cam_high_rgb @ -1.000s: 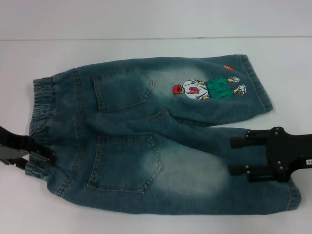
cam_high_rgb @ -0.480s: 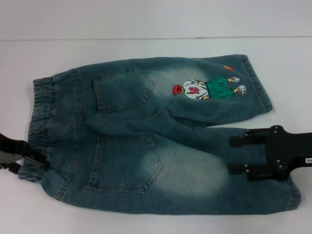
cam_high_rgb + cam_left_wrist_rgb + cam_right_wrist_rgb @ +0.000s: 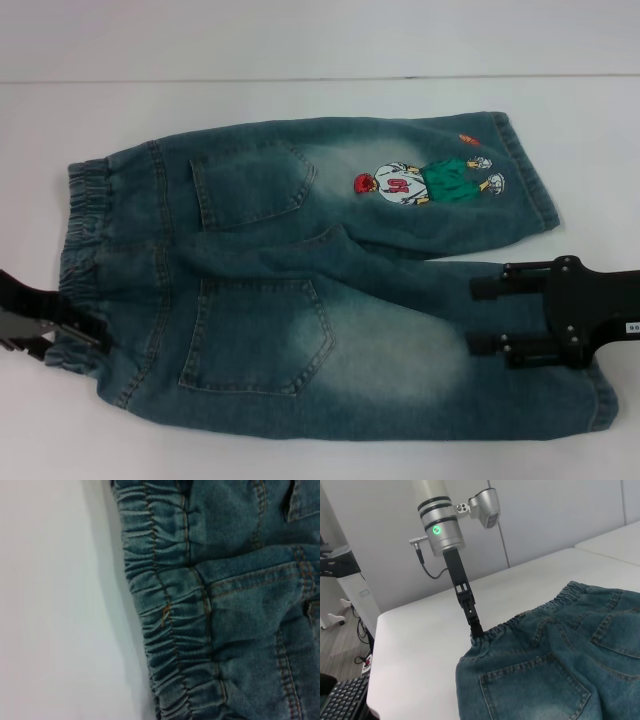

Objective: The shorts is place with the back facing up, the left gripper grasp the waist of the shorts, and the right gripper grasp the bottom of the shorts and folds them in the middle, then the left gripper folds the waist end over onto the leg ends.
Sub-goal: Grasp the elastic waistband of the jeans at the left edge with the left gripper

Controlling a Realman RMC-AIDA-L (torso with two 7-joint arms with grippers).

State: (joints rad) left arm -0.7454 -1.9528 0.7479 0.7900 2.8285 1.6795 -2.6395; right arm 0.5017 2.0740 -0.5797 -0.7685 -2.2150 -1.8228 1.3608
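Denim shorts lie flat on a white counter. The left end effector touches the waistband, grip unclear. The right end effector spreads wide over a leg.

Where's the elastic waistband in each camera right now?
Head: waistband at the shorts' left end, left gripper on its near corner.
Left wrist: crinkled band running through mid-frame beside the white table.
Right wrist: ruffled edge at the gripper's tip.
Shared landmark: back pocket.

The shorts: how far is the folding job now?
Done: the shorts lie flat, back pockets up. In hand: the left gripper is at the waistband; the right gripper hovers open above the near leg. Left: both folds.
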